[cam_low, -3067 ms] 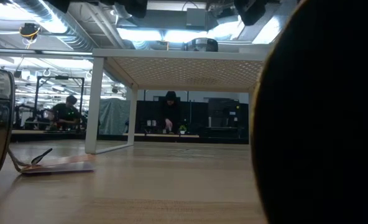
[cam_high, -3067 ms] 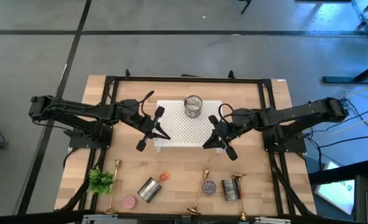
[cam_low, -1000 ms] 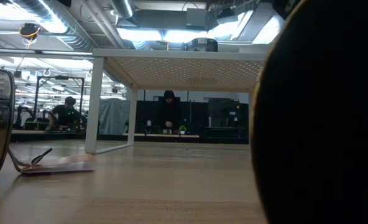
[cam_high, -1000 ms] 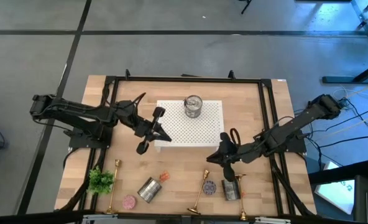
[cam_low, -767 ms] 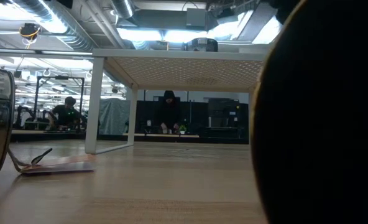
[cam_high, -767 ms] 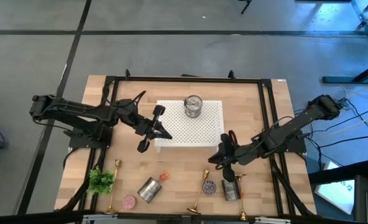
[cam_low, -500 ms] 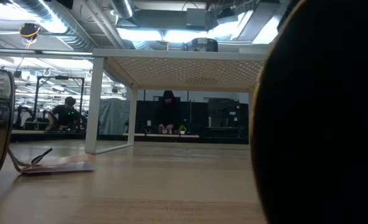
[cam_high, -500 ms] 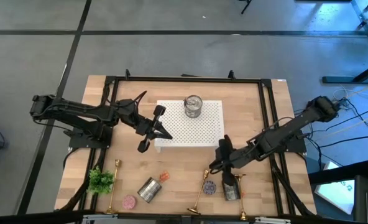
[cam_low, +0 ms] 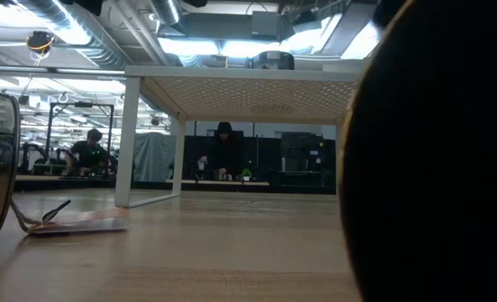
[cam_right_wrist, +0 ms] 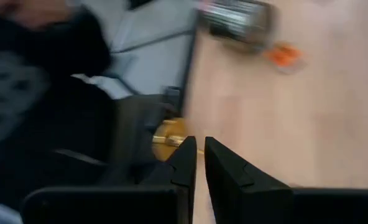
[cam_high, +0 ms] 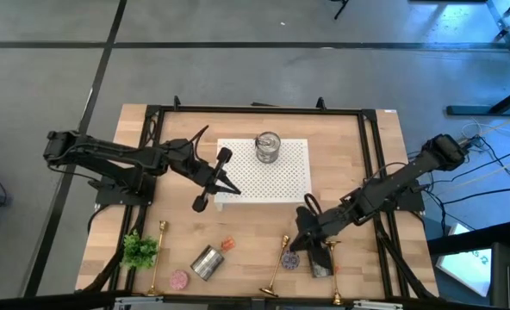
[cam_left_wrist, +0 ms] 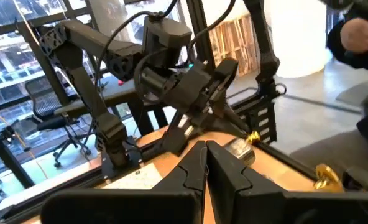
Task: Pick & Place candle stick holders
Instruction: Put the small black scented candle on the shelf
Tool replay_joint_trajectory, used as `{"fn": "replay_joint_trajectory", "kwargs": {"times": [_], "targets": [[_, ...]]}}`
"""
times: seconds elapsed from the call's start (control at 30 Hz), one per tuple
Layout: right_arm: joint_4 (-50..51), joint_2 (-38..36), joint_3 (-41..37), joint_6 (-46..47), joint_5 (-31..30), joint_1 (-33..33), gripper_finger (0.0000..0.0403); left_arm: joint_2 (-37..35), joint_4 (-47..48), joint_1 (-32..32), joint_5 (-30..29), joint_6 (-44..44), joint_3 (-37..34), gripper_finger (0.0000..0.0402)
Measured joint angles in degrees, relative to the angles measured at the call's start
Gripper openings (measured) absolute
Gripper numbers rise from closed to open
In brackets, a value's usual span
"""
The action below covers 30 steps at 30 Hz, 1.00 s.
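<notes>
Three gold candle stick holders stand or lie near the table's near edge: one at the left [cam_high: 158, 257], one lying in the middle [cam_high: 276, 263], and one beside a silver tin at the right [cam_high: 333, 257]. My right gripper [cam_high: 296, 244] is shut and slants down just to the right of the middle holder's upper end. In the right wrist view [cam_right_wrist: 196, 158] a gold round base [cam_right_wrist: 167, 140] shows just past its fingertips. My left gripper [cam_high: 210, 183] is shut and held level above the left front corner of the white shelf [cam_high: 272, 176]; the left wrist view shows its fingers together [cam_left_wrist: 206, 163].
A silver tin [cam_high: 268, 146] stands on the white perforated shelf. Near the front edge are a lying tin [cam_high: 207, 262], a tin [cam_high: 319, 263] at the right, a green plant [cam_high: 139, 250], small round candles [cam_high: 291, 258], [cam_high: 179, 280] and an orange bit [cam_high: 227, 244]. A person's hand [cam_left_wrist: 358, 31] shows beyond the table.
My right gripper has gone toward the table's near edge and a little right, sinking and tipping downward, and now stands beside the middle candle stick holder. It stays shut. My left gripper has rolled a little in place.
</notes>
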State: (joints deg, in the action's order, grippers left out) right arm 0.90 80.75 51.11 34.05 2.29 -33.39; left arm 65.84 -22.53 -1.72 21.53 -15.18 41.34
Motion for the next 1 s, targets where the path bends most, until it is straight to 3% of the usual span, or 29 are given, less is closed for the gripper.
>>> {"fn": "replay_joint_trajectory", "kwargs": {"times": [0.17,0.37,0.53,0.7,0.87,1.0], "targets": [[-1.48,-0.04,0.0,-1.96,3.55,-2.63,0.0035,0.11,1.4,-3.22,-0.07,1.03,-0.01,0.0006],[4.45,-0.04,0.0,1.55,-0.61,-5.36,0.0053,0.11,2.3,-8.86,-7.76,0.81,-0.02,0.0006],[7.0,-0.04,0.0,0.35,-6.63,-6.2,0.0117,0.11,2.29,-12.36,-13.23,-0.41,-0.02,0.0006],[7.24,0.71,0.02,-3.61,-9.92,-6.53,0.0201,0.11,2.28,-13.89,-14.88,-0.47,-0.02,0.0006],[8.57,4.92,0.02,-3.26,-9.21,-5.98,0.0271,0.07,3.39,-14.05,-16.24,-0.43,-0.02,0.0006],[8.8,9.49,0.02,-2.34,-5.99,-5.24,0.0304,0.07,4.14,-14.05,-17.04,-0.29,-0.02,0.0006]]}}
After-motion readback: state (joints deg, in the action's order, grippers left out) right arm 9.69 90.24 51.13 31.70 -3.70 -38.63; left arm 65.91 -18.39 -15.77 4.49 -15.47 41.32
